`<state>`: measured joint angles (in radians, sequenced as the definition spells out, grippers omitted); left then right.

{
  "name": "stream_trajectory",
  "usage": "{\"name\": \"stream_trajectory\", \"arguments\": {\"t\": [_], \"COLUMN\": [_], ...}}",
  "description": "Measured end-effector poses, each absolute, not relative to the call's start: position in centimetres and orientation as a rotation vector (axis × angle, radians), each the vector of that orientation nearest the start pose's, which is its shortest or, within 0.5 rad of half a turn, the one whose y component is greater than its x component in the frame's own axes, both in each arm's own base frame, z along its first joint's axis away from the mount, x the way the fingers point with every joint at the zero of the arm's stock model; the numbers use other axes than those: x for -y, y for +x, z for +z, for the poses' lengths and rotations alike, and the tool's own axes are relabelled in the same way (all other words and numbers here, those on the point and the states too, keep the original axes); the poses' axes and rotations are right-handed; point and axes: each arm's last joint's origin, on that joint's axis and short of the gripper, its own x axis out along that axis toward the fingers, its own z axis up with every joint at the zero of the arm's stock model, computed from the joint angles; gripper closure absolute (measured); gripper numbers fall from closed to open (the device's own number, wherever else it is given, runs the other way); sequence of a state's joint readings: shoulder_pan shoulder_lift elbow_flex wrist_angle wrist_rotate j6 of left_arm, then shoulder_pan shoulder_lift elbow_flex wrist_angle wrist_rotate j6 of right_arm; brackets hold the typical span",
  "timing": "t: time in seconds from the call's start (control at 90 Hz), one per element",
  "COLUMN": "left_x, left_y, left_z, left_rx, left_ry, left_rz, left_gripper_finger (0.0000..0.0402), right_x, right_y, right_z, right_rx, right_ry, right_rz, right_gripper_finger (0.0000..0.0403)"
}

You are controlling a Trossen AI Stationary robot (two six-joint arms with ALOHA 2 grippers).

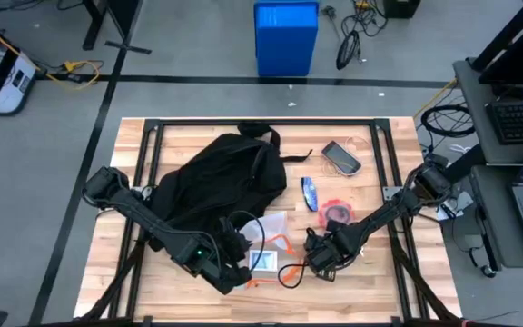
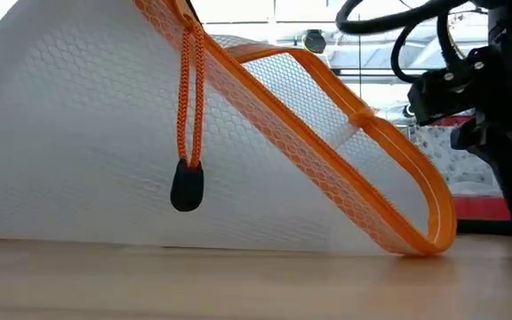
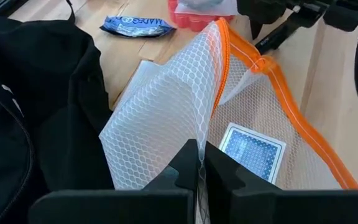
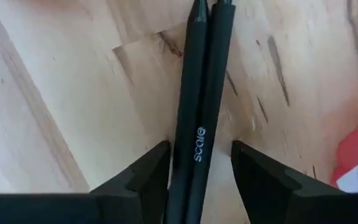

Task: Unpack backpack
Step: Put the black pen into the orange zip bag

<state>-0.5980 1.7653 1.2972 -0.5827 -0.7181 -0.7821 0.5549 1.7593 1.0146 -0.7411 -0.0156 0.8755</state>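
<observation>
By backpack (image 1: 216, 182), left gripper (image 3: 199, 163) pinches mesh pouch (image 3: 185, 106)

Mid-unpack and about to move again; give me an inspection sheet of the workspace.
Surface: wooden table, mostly bare at its near edge.
Job's things: large black fabric backpack lying centre-left; white mesh pouch with orange trim beside it, a blue-patterned card box inside.
Clutter: blue packet, red item, dark phone-like object.
Grippers: left gripper pinching the pouch; right gripper low by the red item, two black rods at it.
Cables: loose cables on the floor.
Surroundings: blue bin beyond the table.
</observation>
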Motion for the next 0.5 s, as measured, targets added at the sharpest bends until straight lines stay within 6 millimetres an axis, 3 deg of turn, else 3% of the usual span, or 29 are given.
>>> {"name": "stream_trajectory", "arguments": {"t": [0.189, 0.5], "left_x": [18.8, 18.8], "left_y": [30.9, 30.9], "left_z": [22.8, 22.8], "left_rx": [-0.714, -0.715], "left_ry": [-0.093, -0.092], "left_rz": [0.41, 0.41], "left_gripper_finger": [0.0402, 0.0402], "right_x": [-15.7, -15.9], "right_y": [25.0, 25.1], "right_z": [16.4, 16.5], "right_rx": [-1.451, -1.42], "right_ry": [0.355, 0.389], "right_rz": [-0.168, -0.214], "right_gripper_finger": [0.0246, 0.0227]}}
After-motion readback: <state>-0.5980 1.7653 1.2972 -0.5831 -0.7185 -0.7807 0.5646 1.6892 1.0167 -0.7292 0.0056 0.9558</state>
